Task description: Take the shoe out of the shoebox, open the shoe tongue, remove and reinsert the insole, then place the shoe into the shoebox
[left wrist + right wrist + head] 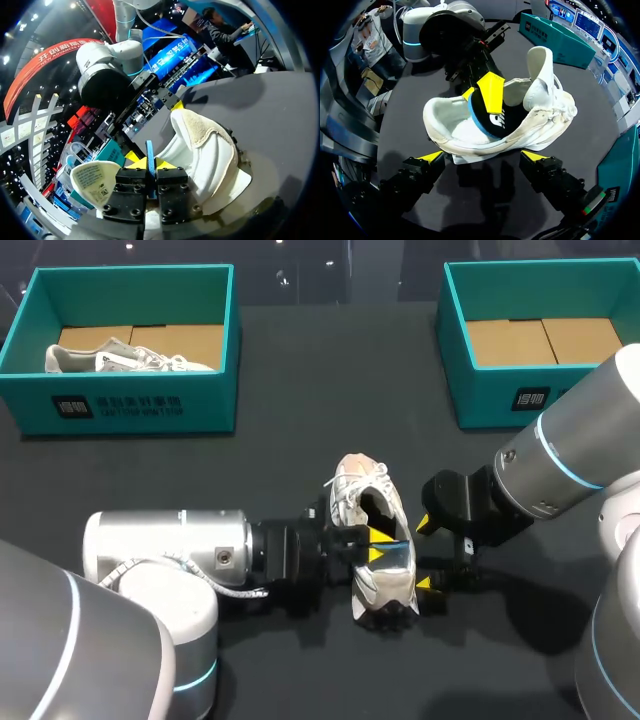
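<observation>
Head view: white shoe [372, 540] on open mid-tabletop [300, 390], well apart from both far-edge shoeboxes [130, 405] [490, 400]; left wrist view: left jaws clamped on insole [150, 150] by its blue edge; right wrist view: right jaws wide, tips just beside the shoe.

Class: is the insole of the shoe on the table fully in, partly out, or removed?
Partly out: the insole stands tilted in the shoe opening, pinched by the left gripper.

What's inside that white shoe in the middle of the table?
A dark insole with a blue edge, tilted up and pinched between the left gripper's yellow tips. Its front end is hidden deeper in the shoe, under the tongue.
</observation>
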